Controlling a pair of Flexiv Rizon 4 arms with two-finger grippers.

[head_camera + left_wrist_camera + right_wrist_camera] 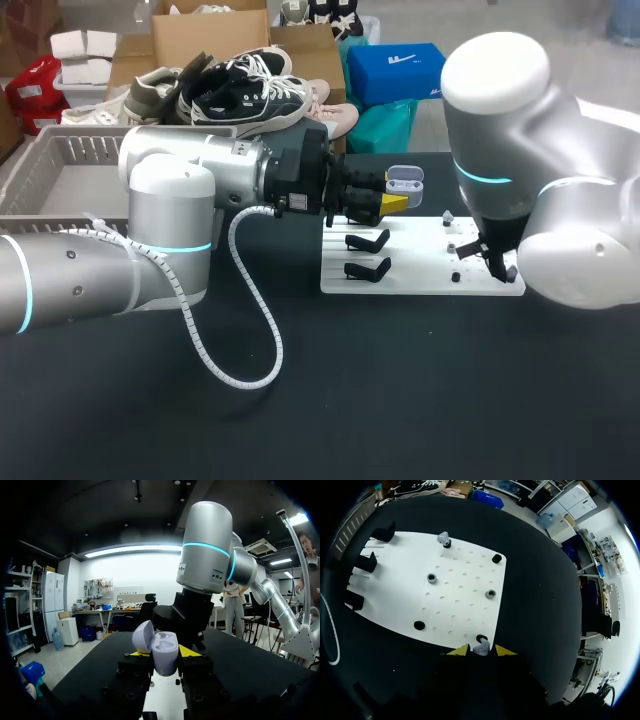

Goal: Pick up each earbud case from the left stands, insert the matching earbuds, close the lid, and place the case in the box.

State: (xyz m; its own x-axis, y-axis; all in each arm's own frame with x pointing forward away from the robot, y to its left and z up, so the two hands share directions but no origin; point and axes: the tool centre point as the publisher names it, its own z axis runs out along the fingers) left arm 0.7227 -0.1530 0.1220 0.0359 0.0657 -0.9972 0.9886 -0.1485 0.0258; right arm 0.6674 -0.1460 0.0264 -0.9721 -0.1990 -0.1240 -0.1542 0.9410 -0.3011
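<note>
A black counter (420,400) – on it, toward the far edge, lies a flat white perforated board (415,262).

- I can read no text, number or label on the earbud case (165,654).
- Nothing is legible on the white stand board (462,587) either.

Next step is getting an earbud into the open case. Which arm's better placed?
Right. The right gripper is at an earbud on the white board; the left gripper is taken, holding the open earbud case.
</note>
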